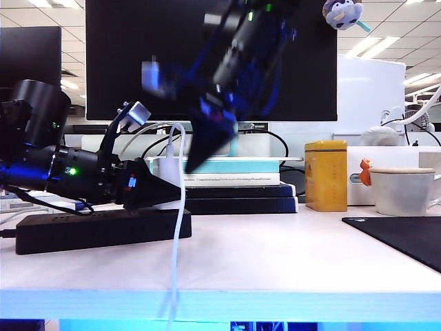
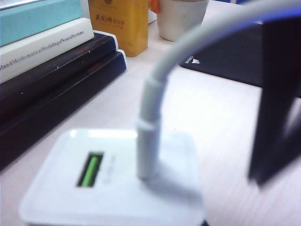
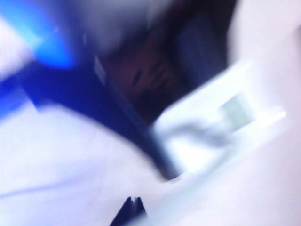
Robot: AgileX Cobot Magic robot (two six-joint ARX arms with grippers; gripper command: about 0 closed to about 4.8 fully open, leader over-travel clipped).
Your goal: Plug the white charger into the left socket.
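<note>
mid-insertion, by the look of it: left gripper (image 1: pixel 155 189) half closed around the white charger (image 2: pixel 117 188) above the black power strip (image 1: pixel 103 231) on the desk (image 1: pixel 275 255). right gripper (image 1: pixel 207 148) shut, empty, raised. next: line up over the left socket, press straight down.

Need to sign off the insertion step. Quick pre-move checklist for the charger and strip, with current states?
1. Charger between the left gripper fingers: ok in the left wrist view, one finger beside it.
2. Charger over the power strip: ok, at its right end.
3. Prongs lined up with the left socket: cannot tell, slots hidden.
4. Cable free: ok, hangs over the table edge.
5. Right gripper clear: ok, shut, raised above the strip, blurred.
</note>
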